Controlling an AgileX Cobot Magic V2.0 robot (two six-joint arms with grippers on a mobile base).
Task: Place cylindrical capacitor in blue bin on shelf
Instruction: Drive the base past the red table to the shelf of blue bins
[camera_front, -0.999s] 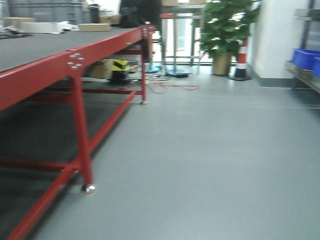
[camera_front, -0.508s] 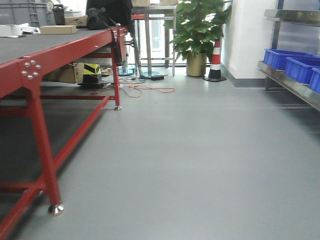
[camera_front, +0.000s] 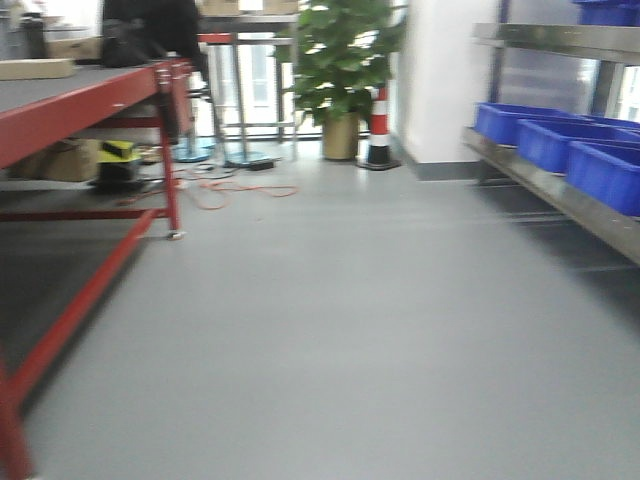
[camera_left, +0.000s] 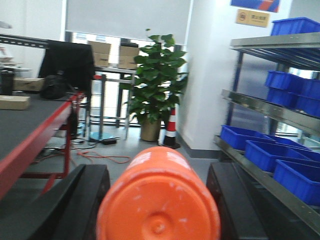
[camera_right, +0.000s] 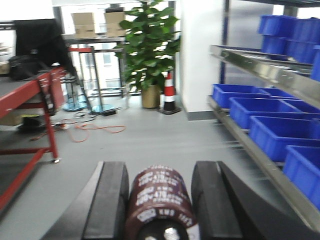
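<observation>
The cylindrical capacitor (camera_left: 158, 200), an orange cylinder with white marks down its side, fills the bottom of the left wrist view, flat end toward the camera. My left gripper (camera_left: 157, 171) is shut on it, one black finger on each side. My right gripper (camera_right: 160, 167) is shut on a dark maroon cylinder (camera_right: 159, 200) with white print and metal end terminals. The shelf (camera_front: 560, 195) runs along the right wall, with a shiny steel front beam. Blue bins (camera_front: 555, 140) sit in a row on it, also seen as blue bins (camera_right: 280, 132) at right. Neither gripper appears in the front view.
A red-framed table (camera_front: 80, 100) runs along the left, with boxes and a yellow-black object (camera_front: 118, 155) beneath it. An orange cable (camera_front: 215, 190) lies on the grey floor. A potted plant (camera_front: 335, 60) and a striped cone (camera_front: 379, 125) stand at the far wall.
The front view has swung right: the red table has slid toward the left edge, and the shelf with its blue bins has come further into view on the right.
</observation>
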